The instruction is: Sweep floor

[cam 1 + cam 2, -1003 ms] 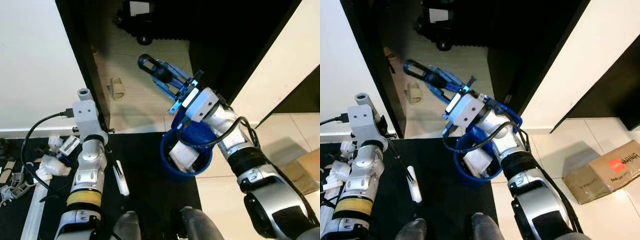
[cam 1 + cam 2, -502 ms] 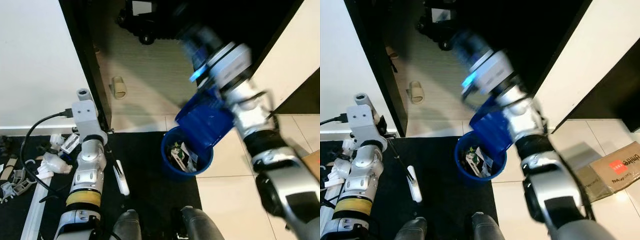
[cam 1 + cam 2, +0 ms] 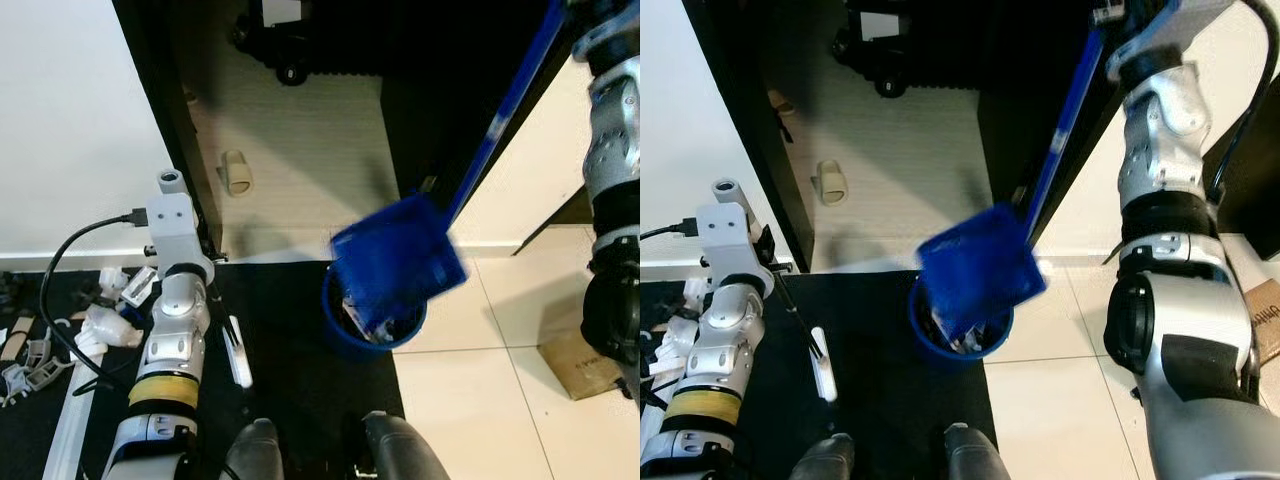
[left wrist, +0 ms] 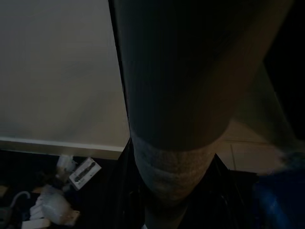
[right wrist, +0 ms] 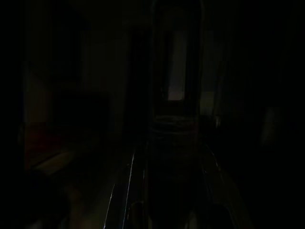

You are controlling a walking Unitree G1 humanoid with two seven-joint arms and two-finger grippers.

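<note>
Both eye views look steeply down from the head onto the floor (image 3: 290, 190), sharing the blue bin (image 3: 345, 335), the blue dustpan (image 3: 980, 270) over it and the doorway, slightly offset sideways. The left wrist view sits close behind a dark pole (image 4: 176, 95), facing the white wall (image 4: 57, 71). The right wrist view is almost black

No legible txt or labels except the lettering on the cardboard box.

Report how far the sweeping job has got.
Done: rubbish already lies in the blue bin. In hand: the right arm holds the blue dustpan by its long handle, its pan hanging over the bin. Left: litter sits on the dark mat by the left arm, and a slipper lies beyond the doorway.
</note>
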